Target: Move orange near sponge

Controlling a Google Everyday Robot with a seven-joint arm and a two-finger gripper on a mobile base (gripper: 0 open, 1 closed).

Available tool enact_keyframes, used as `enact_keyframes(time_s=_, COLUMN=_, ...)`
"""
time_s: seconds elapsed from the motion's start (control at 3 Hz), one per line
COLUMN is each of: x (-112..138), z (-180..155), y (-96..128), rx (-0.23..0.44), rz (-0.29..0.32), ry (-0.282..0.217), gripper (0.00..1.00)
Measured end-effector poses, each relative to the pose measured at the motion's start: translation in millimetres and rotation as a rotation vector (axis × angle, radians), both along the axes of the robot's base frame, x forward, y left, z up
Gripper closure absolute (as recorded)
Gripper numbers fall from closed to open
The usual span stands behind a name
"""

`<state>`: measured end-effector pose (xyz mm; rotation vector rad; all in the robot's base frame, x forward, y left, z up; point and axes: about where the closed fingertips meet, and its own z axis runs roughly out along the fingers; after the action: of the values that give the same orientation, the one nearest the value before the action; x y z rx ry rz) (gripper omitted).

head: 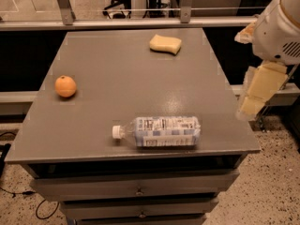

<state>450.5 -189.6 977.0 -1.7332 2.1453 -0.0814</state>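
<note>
The orange (65, 86) sits on the left side of the grey table (140, 83), near its left edge. The pale yellow sponge (165, 44) lies at the far side of the table, right of centre. My gripper (252, 108) hangs off the table's right edge, pointing down, level with the table's middle. It is far from the orange and holds nothing that shows. The white arm housing (279, 29) is above it at the upper right.
A clear plastic water bottle (159, 131) lies on its side near the table's front edge, cap to the left. Drawers (136, 189) are below the tabletop. A metal rail (126, 22) runs behind the table.
</note>
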Motion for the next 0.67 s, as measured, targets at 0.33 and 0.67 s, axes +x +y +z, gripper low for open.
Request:
enact_keyframes(time_s=0.33, x=25, z=3, y=37, rx=0.114, rz=0.058, ry=-0.054, gripper=0.0)
enact_keyframes(time_s=0.67, x=46, z=7, y=88, rx=0.273, rz=0.115, ry=-0.072, gripper=0.0)
